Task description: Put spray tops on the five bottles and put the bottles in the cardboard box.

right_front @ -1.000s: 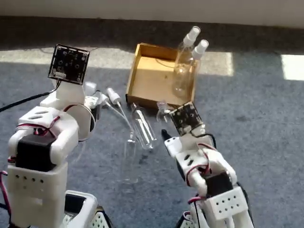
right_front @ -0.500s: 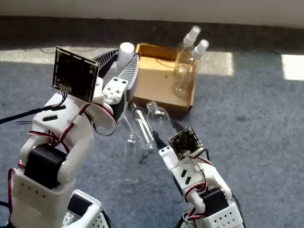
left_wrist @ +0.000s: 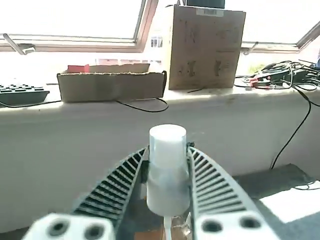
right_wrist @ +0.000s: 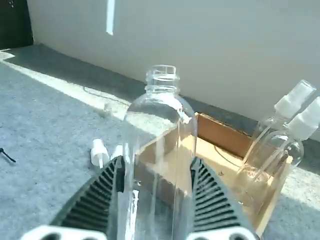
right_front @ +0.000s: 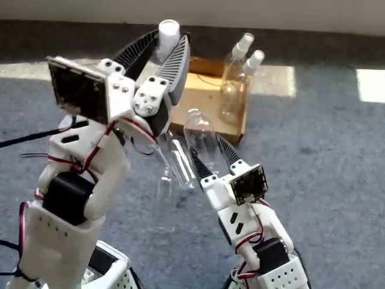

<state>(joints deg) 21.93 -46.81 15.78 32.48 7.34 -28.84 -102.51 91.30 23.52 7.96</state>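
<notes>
My left gripper [right_front: 165,49] is raised high over the near-left corner of the cardboard box [right_front: 204,95] and is shut on a white spray top [right_front: 168,29], cap end up [left_wrist: 167,167]. Lower and to its right, my right gripper [right_front: 210,153] is shut on a clear uncapped bottle [right_front: 199,129], held upright with its open neck [right_wrist: 163,77] up. Two capped bottles [right_front: 236,75] stand in the box's far right corner [right_wrist: 285,145]. Two more clear bottles [right_front: 179,159] lie on the carpet below the left gripper.
Loose white spray tops [right_wrist: 100,151] lie on the grey carpet left of the box. A pale wall runs behind the box. A black cable [right_front: 30,129] trails at the far left.
The left gripper has risen from the carpet with the spray top. The right gripper has lifted the bottle and tipped it upright.
</notes>
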